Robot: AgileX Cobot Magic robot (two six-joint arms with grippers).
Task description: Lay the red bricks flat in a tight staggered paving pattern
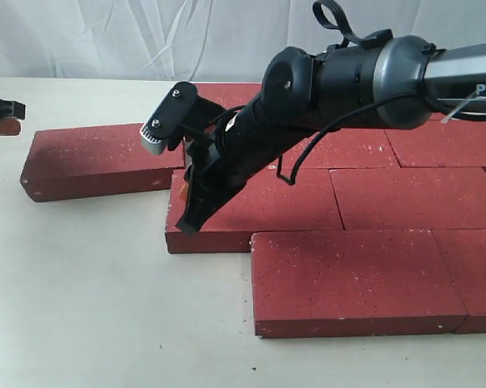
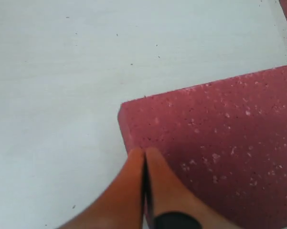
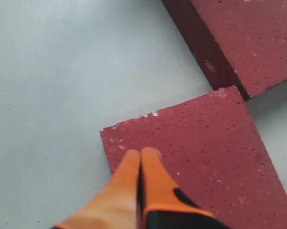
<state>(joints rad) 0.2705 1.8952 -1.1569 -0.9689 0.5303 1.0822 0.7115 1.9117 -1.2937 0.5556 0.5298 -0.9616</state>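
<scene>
Several red bricks lie flat on the pale table. My right gripper [image 1: 186, 224] reaches across from the right, shut, with its tips just above the left end of the middle-row brick [image 1: 263, 206]. In the right wrist view the orange fingers [image 3: 141, 153] touch each other just inside that brick's [image 3: 200, 157] corner, with nothing between them. Another brick [image 1: 105, 156] lies to the left, touching the others at its right end. My left gripper [image 1: 0, 113] hangs at the far left edge. Its fingers [image 2: 144, 152] are shut and empty over the corner of a brick [image 2: 219, 143].
A front-row brick [image 1: 356, 279] lies close against the middle row, with more bricks [image 1: 404, 194] to its right and behind. Another brick's [image 3: 248, 38] edge sits close to the right fingertips. Bare table [image 1: 89, 307] spreads to the front left.
</scene>
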